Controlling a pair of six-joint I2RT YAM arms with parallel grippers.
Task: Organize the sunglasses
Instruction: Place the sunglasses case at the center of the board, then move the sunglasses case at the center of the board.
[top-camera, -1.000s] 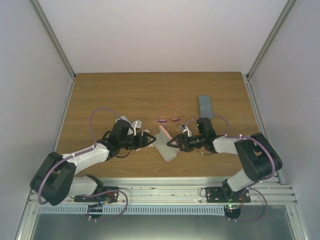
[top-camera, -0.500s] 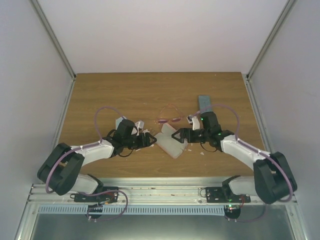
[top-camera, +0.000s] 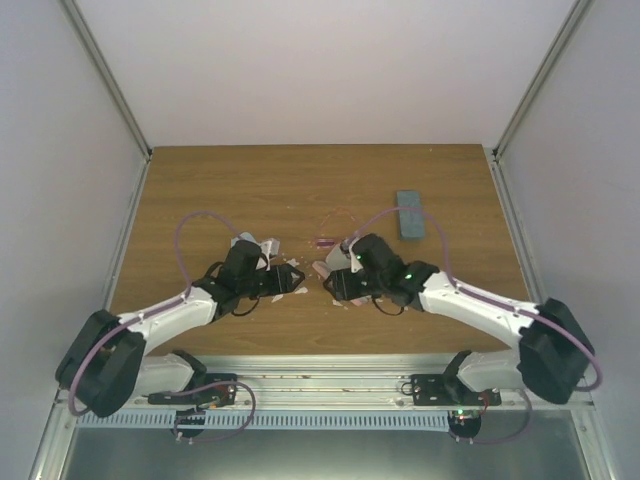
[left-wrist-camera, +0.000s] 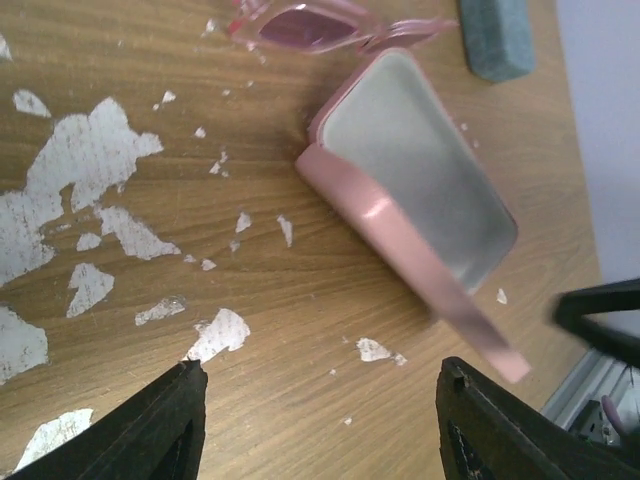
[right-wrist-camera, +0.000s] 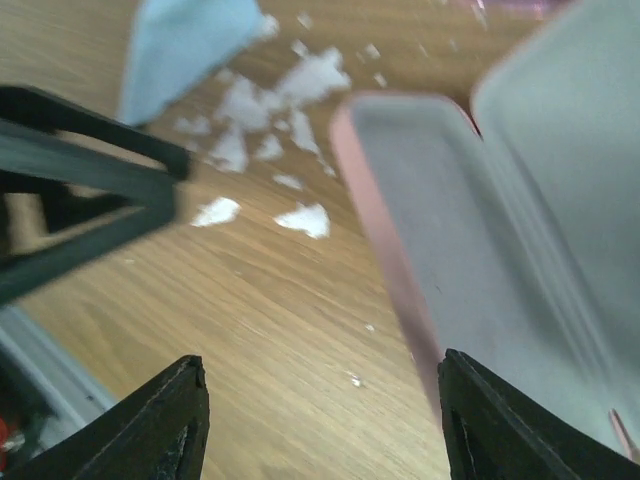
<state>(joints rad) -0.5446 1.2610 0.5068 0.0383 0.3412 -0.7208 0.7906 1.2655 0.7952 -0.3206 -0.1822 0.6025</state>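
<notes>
Right gripper (right-wrist-camera: 320, 385) swung left; pink sunglasses (left-wrist-camera: 305, 22) lie just beyond its jaws.

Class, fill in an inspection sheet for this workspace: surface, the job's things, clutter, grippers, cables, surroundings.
Surface: wooden table, scattered white flecks.
Job's things: pink sunglasses lie just beyond the open pink case; dark pair not seen.
Clutter: blue-grey case, light blue cloth.
Grippers: left gripper and right gripper part open, empty, facing each other at the pink case.
Cables: purple cables loop along both arms.
Surroundings: white walls, metal rail at the near edge.
</notes>
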